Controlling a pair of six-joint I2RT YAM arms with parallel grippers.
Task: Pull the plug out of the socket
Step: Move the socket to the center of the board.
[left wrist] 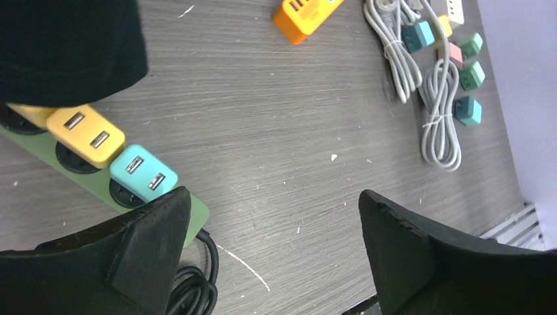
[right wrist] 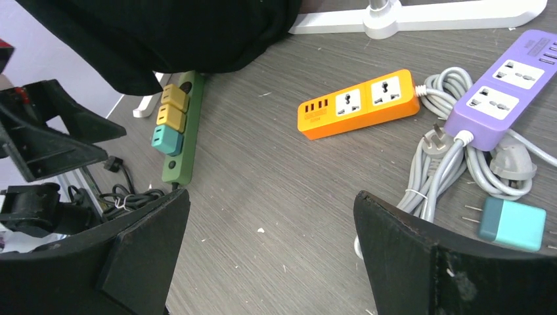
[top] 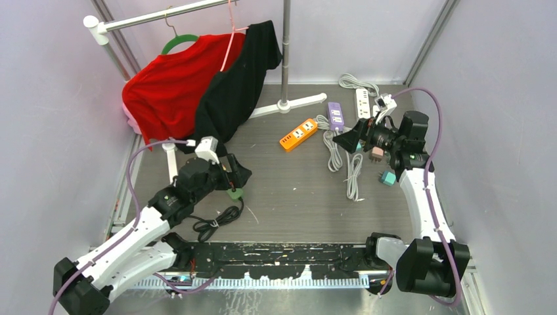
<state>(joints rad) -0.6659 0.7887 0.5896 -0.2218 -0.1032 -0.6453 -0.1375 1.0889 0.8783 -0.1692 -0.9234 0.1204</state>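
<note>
A green power strip (left wrist: 198,217) lies at the left of the table, partly under a black garment. A teal plug (left wrist: 143,173) and two yellow plugs (left wrist: 85,134) sit in its sockets. My left gripper (left wrist: 272,197) is open and empty, its left finger just over the strip's cord end, beside the teal plug. In the right wrist view the strip (right wrist: 178,167) and teal plug (right wrist: 167,139) show far off. My right gripper (right wrist: 269,197) is open and empty above the grey cords. In the top view the left gripper (top: 236,178) is at the strip and the right gripper (top: 348,140) is at the right.
An orange strip (top: 299,134), a purple strip (top: 335,115), a white strip (top: 362,102), grey cords (top: 353,172) and loose plugs (top: 389,178) lie at the right. A clothes rack with red (top: 171,85) and black shirts stands at the back left. A black cord coil (top: 217,223) lies near the left arm.
</note>
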